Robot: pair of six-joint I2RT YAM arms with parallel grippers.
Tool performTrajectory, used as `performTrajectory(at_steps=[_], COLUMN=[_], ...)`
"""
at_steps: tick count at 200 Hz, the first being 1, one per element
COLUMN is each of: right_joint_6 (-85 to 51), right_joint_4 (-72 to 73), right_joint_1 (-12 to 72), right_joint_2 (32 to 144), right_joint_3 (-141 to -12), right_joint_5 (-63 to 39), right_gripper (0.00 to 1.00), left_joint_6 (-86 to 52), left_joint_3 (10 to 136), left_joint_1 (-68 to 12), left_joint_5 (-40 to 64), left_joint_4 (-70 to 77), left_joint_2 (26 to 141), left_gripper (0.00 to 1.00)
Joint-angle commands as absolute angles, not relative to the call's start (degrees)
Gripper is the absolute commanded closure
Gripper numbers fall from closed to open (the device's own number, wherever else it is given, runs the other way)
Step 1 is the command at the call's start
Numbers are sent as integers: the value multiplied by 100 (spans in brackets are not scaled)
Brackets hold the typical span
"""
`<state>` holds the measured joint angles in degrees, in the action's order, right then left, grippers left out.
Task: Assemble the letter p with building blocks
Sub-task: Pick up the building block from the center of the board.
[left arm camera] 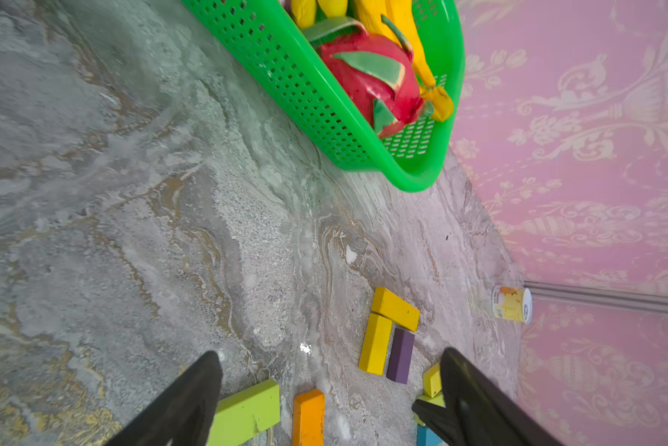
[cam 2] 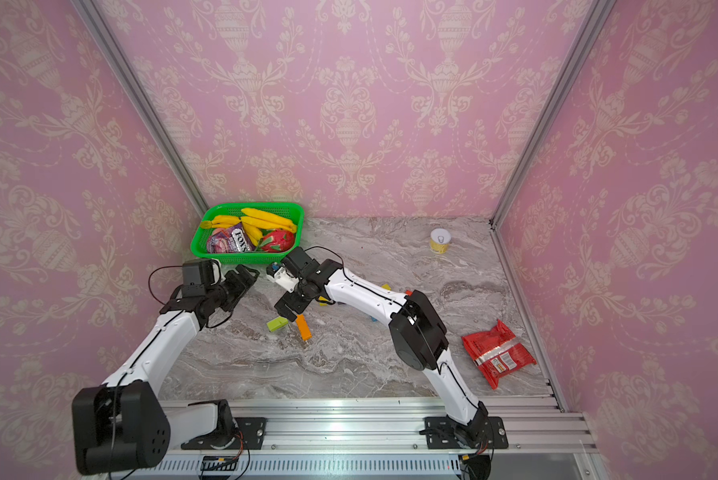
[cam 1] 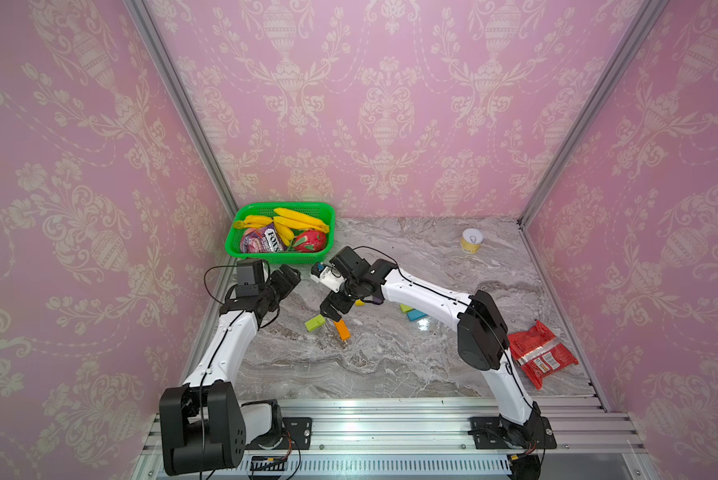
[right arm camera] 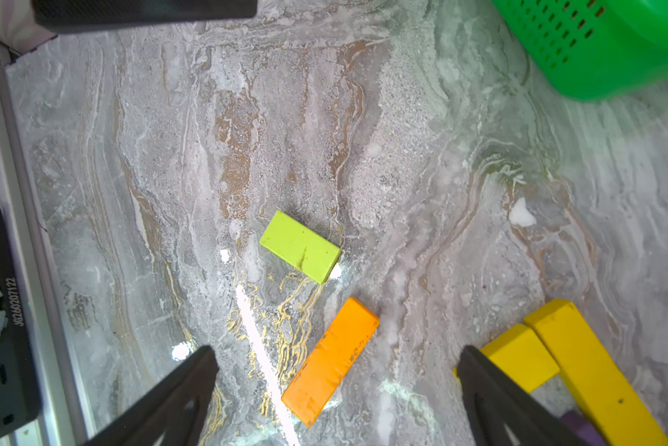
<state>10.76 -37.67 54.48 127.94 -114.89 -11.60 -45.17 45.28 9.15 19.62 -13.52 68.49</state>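
Top views: in both top views the left gripper (cam 1: 287, 277) hangs near the front wall of the green basket (cam 1: 299, 255). The right gripper (cam 1: 330, 311) points down at the marble desk (cam 1: 370, 365), close above the orange block (cam 1: 342, 329). The lime green block (cam 1: 315, 323) lies just beside that one. A teal block (cam 1: 416, 315) shows next to the right arm. A can (cam 1: 472, 240) stands near the back wall and a red packet (cam 1: 542, 353) lies at the right edge.

Left wrist: the left gripper (left arm camera: 330, 353) has its jaws spread wide, holding nothing. On the desk beyond it two yellow blocks (left arm camera: 395, 309) meet in a corner. A purple block (left arm camera: 400, 355) lies flush against one of them.

Right wrist: the right gripper (right arm camera: 337, 349) is also spread wide and empty. The orange block lies flat on the desk between its fingers (right arm camera: 178, 397), touched by neither. The lime green block sits near its far end, not touching.
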Motion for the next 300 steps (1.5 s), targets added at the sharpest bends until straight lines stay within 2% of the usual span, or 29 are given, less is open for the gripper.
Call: performTrajectory(at_steps=[1, 48, 81, 179, 248, 300], right_joint_6=[2338, 2625, 2591, 2629, 2643, 2606], right_joint_4=[-4549, -4015, -4384, -4796, -5145, -5159], right_joint_1=[5607, 5857, 5954, 5968, 5968, 5968], right_joint_2=[13331, 13569, 14097, 15224, 15451, 15223], right_joint_3=[-11724, -11848, -12589, -14061, -14107, -13625], right_joint_5=[-1126, -1219, -1207, -824, -453, -300], right_gripper=[0, 0, 0, 1, 0, 10], left_joint_6=[-4602, -4516, -4468, -4344, -4274, -4298], left_joint_3=[4438, 4515, 4553, 4587, 4615, 4414], left_joint_1=[1305, 1923, 2213, 2419, 2439, 2434], left_joint_5=[2199, 2499, 2707, 2880, 2956, 3085], left_joint_4=[-1725, -1964, -1964, -2004, -2048, -1920], left_joint_2=[6556, 6473, 6552, 6704, 6715, 6715], left_gripper=[6, 6, 6, 7, 7, 8])
